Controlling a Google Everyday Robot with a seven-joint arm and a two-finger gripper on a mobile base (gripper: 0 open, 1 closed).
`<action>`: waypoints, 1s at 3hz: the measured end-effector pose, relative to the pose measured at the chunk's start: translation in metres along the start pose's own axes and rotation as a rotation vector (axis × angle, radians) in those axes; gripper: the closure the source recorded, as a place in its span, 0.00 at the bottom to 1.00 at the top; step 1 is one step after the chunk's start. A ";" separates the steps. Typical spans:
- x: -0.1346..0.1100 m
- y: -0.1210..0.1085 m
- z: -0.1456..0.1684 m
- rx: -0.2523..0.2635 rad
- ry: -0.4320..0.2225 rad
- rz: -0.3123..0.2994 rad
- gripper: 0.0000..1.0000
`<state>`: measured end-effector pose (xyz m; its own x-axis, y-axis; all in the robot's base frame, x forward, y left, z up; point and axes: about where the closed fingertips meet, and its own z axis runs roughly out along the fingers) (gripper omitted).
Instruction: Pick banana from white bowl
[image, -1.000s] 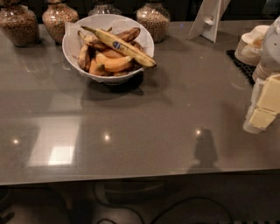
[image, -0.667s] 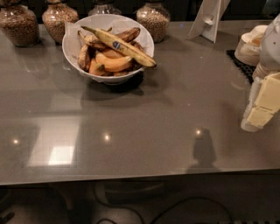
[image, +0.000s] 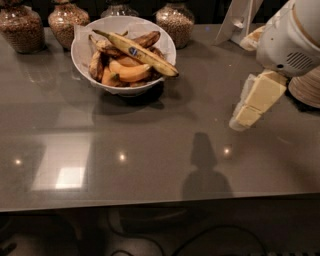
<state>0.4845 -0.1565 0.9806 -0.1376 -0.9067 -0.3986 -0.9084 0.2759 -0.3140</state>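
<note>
Camera view, glossy grey table (image: 150, 170), tool (image: 243, 119) at right

Counter (image: 150, 165): grey and glossy, filling most of the view.
Light: small lamp glints (image: 122, 157) and a bright square reflection (image: 69, 177) on the top.
Back edge: glass jars (image: 21, 27) of grain in a row, with darkness behind.
Below: dark floor, with a cable (image: 220, 232) looping.
Gripper (image: 243, 119): above the counter's right side.

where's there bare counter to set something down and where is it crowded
The widest bare patch is the front half of the counter, from the white bowl forward to the near edge. A second runs between the bowl and the gripper hanging at right. Crowded: the jars along the back edge and the ribbed discs at far right.
</note>
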 end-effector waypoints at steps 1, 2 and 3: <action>-0.040 -0.026 0.018 0.079 -0.094 0.032 0.00; -0.073 -0.066 0.034 0.184 -0.153 0.117 0.00; -0.077 -0.069 0.030 0.197 -0.170 0.184 0.00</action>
<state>0.5696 -0.0965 1.0070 -0.2096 -0.7740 -0.5974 -0.7784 0.5019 -0.3772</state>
